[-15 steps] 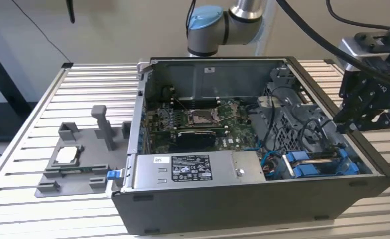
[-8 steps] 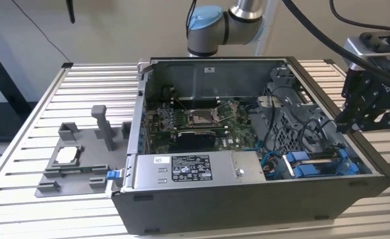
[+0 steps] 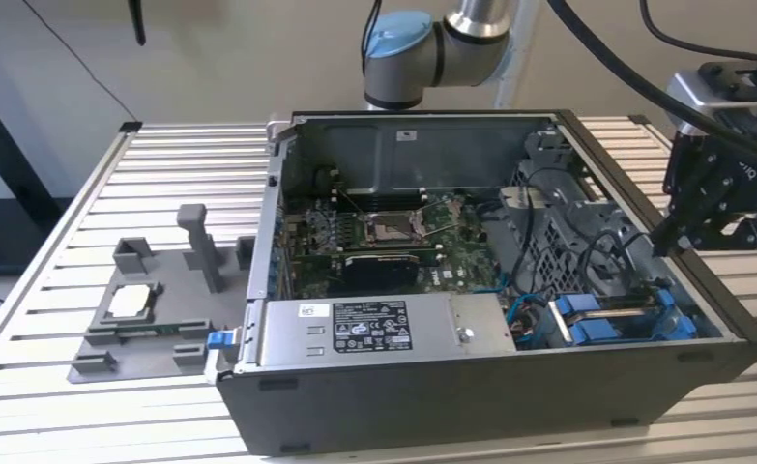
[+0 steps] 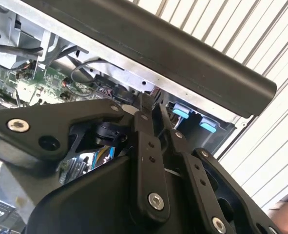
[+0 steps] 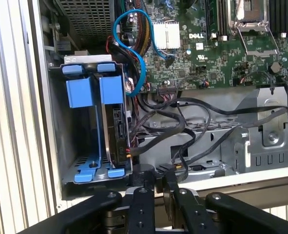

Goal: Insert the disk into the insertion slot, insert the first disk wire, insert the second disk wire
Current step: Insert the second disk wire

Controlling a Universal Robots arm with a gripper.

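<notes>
Exterior view's left: a grey fixture (image 3: 146, 319) sits on the bench (image 3: 43, 387) with a small chip (image 3: 131, 302) in it, well apart from the work.
Middle: the open computer case (image 3: 481, 406). The labelled power supply (image 3: 352, 329) lies along its near edge and the motherboard (image 3: 392, 232) behind that.
I see blue carriers (image 3: 617, 319) in the case's near right corner.
In the first wrist view the insertion slot (image 5: 66, 146) holds the disk (image 5: 117, 131), which stands on edge in its blue frame, seated deep in the bay beside a second blue tab (image 5: 79, 92).
A black cable (image 5: 158, 141) runs up to the disk's exposed edge. I can't tell if it's plugged in.
A blue cable (image 5: 136, 63) loops from the board toward the bay's top.
Exterior view's right: the hand (image 3: 685, 237) hangs above the case's right wall, near the bay but not touching the disk.
It's nearly closed.
</notes>
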